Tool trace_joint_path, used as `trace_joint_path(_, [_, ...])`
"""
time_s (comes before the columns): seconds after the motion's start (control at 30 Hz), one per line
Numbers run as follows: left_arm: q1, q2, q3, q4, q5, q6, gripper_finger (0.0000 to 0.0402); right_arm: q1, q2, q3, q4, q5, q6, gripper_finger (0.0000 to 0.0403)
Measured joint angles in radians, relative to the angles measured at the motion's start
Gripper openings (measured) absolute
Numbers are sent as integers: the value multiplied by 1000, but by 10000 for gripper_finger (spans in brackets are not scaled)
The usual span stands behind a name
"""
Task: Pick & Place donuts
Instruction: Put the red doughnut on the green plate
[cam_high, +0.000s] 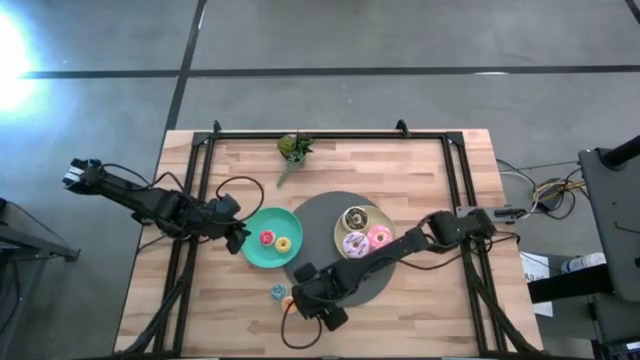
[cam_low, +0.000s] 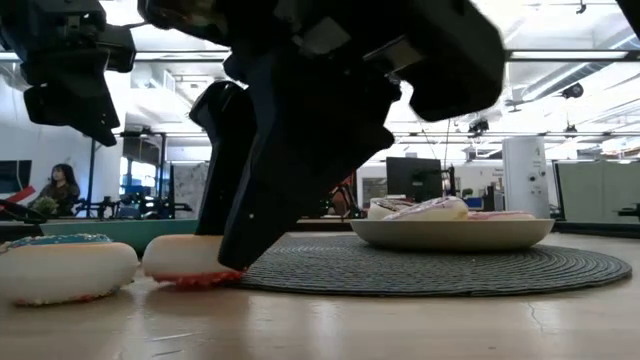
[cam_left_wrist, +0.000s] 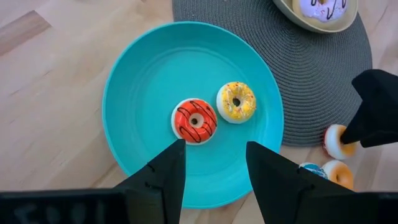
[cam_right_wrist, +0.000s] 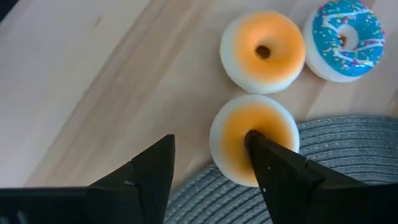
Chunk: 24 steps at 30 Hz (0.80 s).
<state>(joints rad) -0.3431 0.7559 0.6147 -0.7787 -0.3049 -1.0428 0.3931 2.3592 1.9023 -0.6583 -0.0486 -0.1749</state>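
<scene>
Two tiny orange donuts and a blue one lie on the wood at the near edge of the grey mat. My right gripper stands open over the farther orange donut. My left gripper hangs open above the teal plate, which holds a red-iced donut and a yellow donut. The pale-yellow plate on the mat carries the brown-and-white, lilac and pink donuts. My right gripper touches the orange donut at its centre hole with the tip of one finger, slanting down from above. The other finger stands clear of the donut over the bare wood. The donut lies against the mat's edge.
A little green plant stands at the far edge of the table. Black frame rails run along both sides. Bare wood lies left of the loose donuts, toward the table's near left corner. A person sits far off in the room.
</scene>
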Motion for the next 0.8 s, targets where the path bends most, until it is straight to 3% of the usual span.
trace_joint_path(0.23, [0,0,0,0,-8,-8,142,-2,-2,-25,40,4,6,191])
trace_joint_path(0.6, [1,0,0,0,-11,-31,142,-19,-2,-62,101,26,34,64])
trace_joint_path(0.8, [0,0,0,5,-11,-31,142,-53,-40,-63,80,4,50,21])
